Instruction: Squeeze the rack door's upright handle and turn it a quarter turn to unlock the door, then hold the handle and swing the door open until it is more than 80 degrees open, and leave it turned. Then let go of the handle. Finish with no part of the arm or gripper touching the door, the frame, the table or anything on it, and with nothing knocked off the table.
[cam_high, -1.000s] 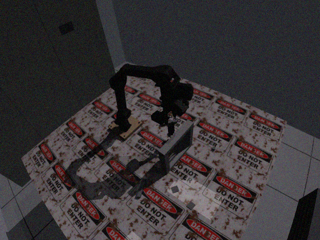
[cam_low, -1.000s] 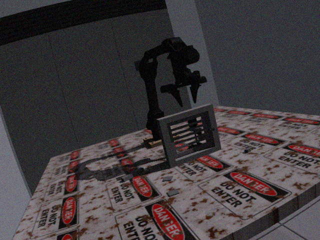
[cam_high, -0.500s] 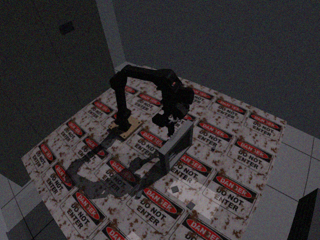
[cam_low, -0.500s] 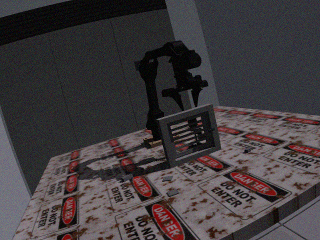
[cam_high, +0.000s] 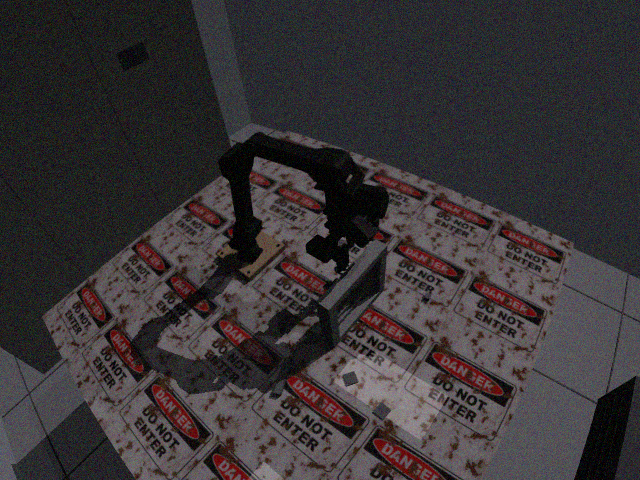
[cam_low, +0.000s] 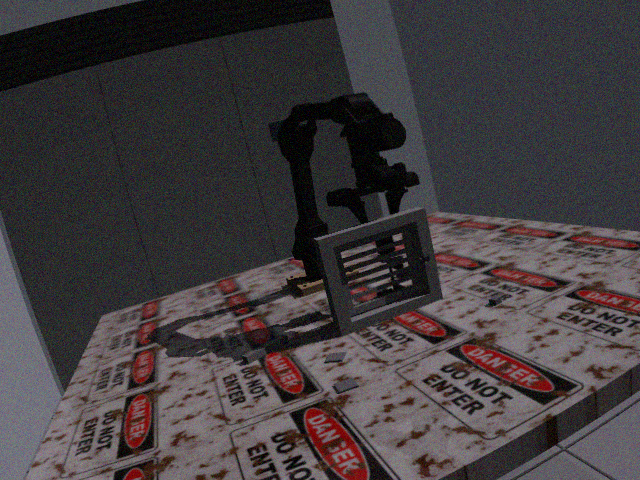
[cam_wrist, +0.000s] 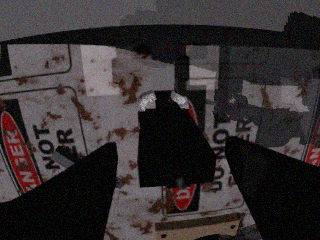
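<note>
The grey frame (cam_high: 354, 279) (cam_low: 361, 230) stands upright on the table. Dark slats of the door (cam_low: 361, 252) show through its opening, and the door looks closed, though darkness hides its edges. My gripper (cam_high: 347, 253) (cam_low: 381, 214) (cam_wrist: 172, 147) points down on the arm's side of the frame, near its top rail. It is open. In the wrist view the black handle (cam_wrist: 175, 145) shows between the two fingers, with a gap on each side. Whether the fingertips are level with it is hard to tell. The handle's turn angle is unclear.
Two small grey flat squares (cam_high: 350, 378) (cam_low: 345, 385) lie on the table beyond the frame. A small dark thing (cam_high: 425, 299) (cam_low: 493, 302) lies on the frame's far side. The arm's wooden base plate (cam_high: 266, 250) (cam_low: 310, 287) (cam_wrist: 200, 227) is behind the gripper.
</note>
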